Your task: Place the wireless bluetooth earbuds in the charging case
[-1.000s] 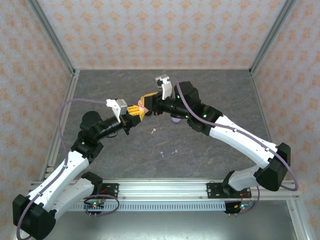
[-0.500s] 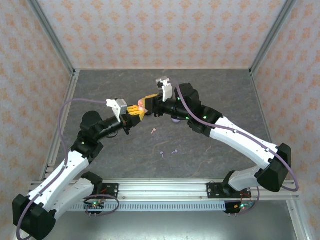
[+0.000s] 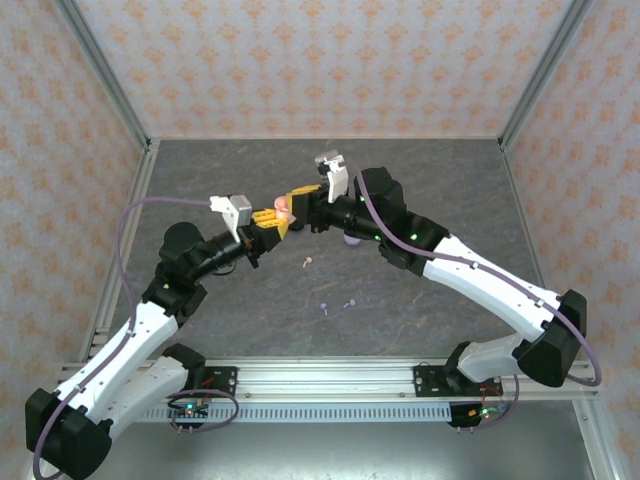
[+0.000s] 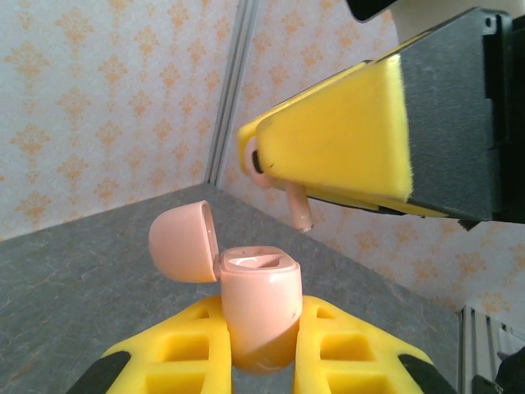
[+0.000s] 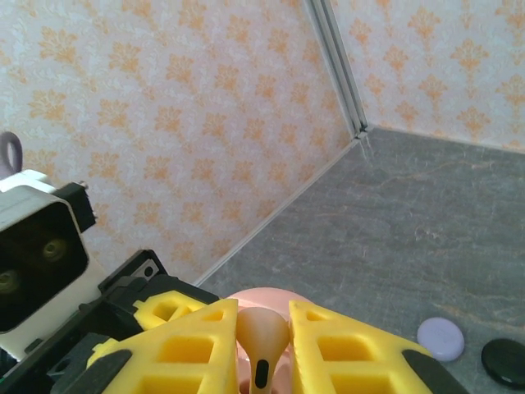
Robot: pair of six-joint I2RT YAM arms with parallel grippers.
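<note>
In the left wrist view my left gripper (image 4: 261,316) is shut on a pink charging case (image 4: 258,308), held upright with its lid (image 4: 182,244) hinged open to the left. Just above it, my right gripper (image 4: 283,176) is shut on a pink earbud (image 4: 299,205), whose stem points down over the open case. In the right wrist view that earbud (image 5: 262,332) sits pinched between the yellow fingers (image 5: 193,349), with the case (image 5: 250,297) right behind. From above, both grippers (image 3: 268,218) (image 3: 298,198) meet mid-table at the case (image 3: 283,206).
A second pink earbud (image 3: 307,262) lies on the grey table, and two lavender buds (image 3: 325,308) (image 3: 348,303) lie nearer the front. A lavender disc case (image 5: 440,338) and a black disc case (image 5: 504,359) rest on the table under the right arm.
Both grippers have stayed almost still. Their grips have not changed.
</note>
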